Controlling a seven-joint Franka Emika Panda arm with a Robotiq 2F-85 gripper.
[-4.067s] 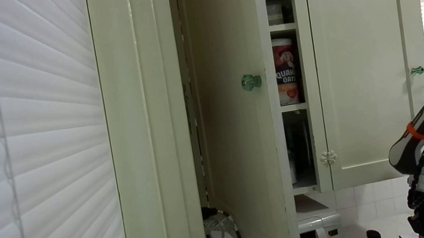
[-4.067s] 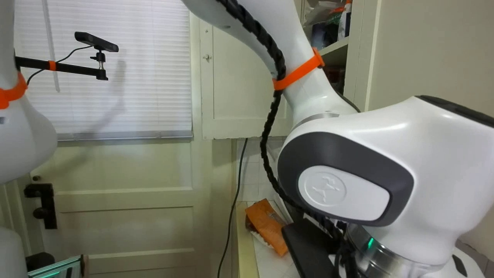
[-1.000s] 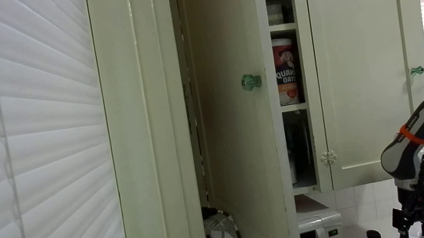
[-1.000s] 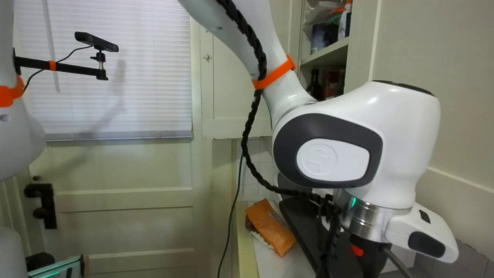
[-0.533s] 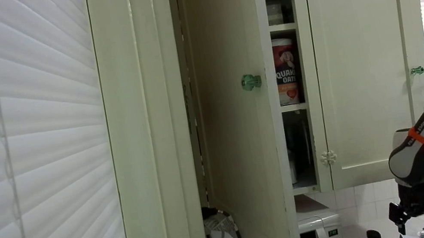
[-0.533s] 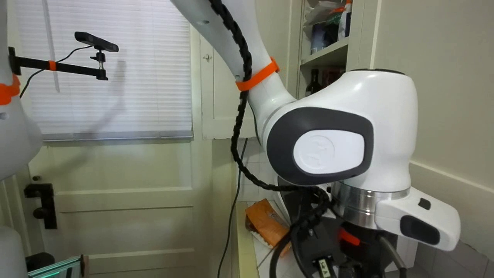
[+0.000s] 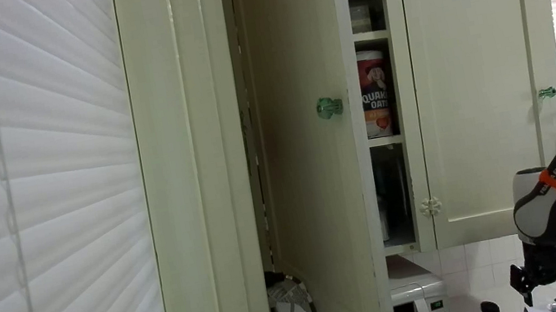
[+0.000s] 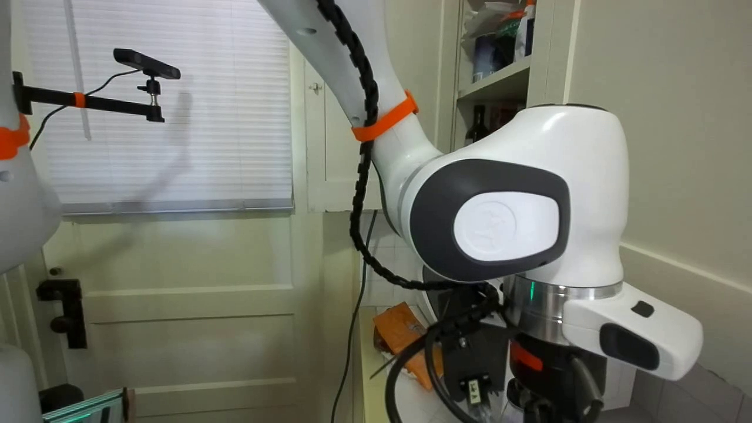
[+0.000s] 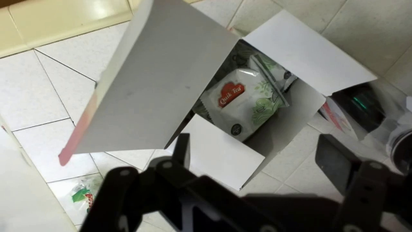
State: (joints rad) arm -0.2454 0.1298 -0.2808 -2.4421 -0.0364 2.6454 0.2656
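Observation:
My gripper stands open, its fingers wide apart and nothing between them. It hangs over an opened white cardboard box, whose nearer flap lies below and beside the left finger in the wrist view. Inside the box sits a white and green tea packet with a red "Quik Tea" label, with more packets partly hidden behind it. A large flap spreads to the left and another flap folds out at the upper right. In an exterior view the gripper points down just above the box, mostly cut off by the frame.
A green and red wrapper lies on the tiled counter. Right of the box are a dark glossy object and a clear container. A black-capped bottle, a microwave, an open cupboard door and an orange bag are also around.
Over four seconds the hand has turned so that both fingers show apart. In the last second it has shifted slightly right in an exterior view, then nearly settled. The jaws have opened since the earlier pictures.

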